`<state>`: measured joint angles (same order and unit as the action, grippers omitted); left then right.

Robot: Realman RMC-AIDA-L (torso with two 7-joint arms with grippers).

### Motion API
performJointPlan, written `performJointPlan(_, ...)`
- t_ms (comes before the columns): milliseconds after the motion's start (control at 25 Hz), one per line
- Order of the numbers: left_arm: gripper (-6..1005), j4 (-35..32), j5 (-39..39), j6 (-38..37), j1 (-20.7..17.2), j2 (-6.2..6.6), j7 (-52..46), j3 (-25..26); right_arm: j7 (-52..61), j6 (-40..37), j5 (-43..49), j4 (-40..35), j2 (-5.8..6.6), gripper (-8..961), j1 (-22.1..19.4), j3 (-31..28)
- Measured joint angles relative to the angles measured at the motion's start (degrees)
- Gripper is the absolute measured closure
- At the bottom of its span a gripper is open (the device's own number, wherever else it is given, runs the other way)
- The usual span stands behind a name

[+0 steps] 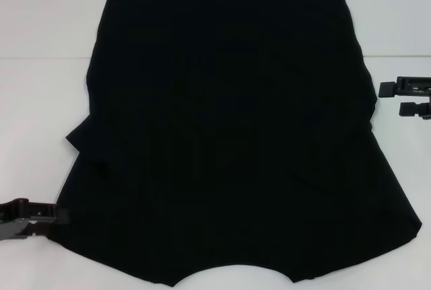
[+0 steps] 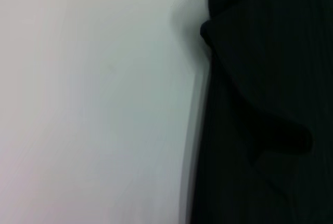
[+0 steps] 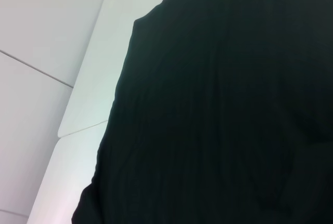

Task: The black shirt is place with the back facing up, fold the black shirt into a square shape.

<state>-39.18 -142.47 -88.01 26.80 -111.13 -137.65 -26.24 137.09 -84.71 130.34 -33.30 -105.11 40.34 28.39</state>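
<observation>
The black shirt (image 1: 229, 128) lies flat on the white surface (image 1: 40, 101). My left claw (image 1: 47, 214) touches its near-left edge; my right claw (image 1: 394, 98) hovers beside its right edge, spread. Left's grip: cannot tell.

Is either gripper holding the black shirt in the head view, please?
The left, cannot tell: the left gripper sits at the edge of the black shirt. The right, no: the right gripper hovers apart, open.

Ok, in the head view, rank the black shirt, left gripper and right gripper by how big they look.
1. The black shirt, by far the largest.
2 and 3. The left gripper and the right gripper look alike; both are cut off by the picture's edge, so no ranking between them.
</observation>
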Motion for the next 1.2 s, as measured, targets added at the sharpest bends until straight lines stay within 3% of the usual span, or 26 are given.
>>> performJointPlan(240, 433, 0.1, 0.0, 0.0, 0.1, -0.27, 0.1, -0.1, -0.1, 0.0, 0.0, 0.0, 0.02, 9, -0.2, 0.0)
performJointPlan(840, 434, 0.3, 0.2, -0.1, 2.4, -2.29, 0.5, -0.4, -0.3, -0.4, 0.0, 0.0, 0.03, 9, -0.4, 0.0)
performJointPlan(1200, 433, 0.8, -0.1, 0.1, 2.9, -2.19, 0.1, -0.4, -0.3, -0.5, 0.0, 0.0, 0.32, 9, -1.0, 0.0)
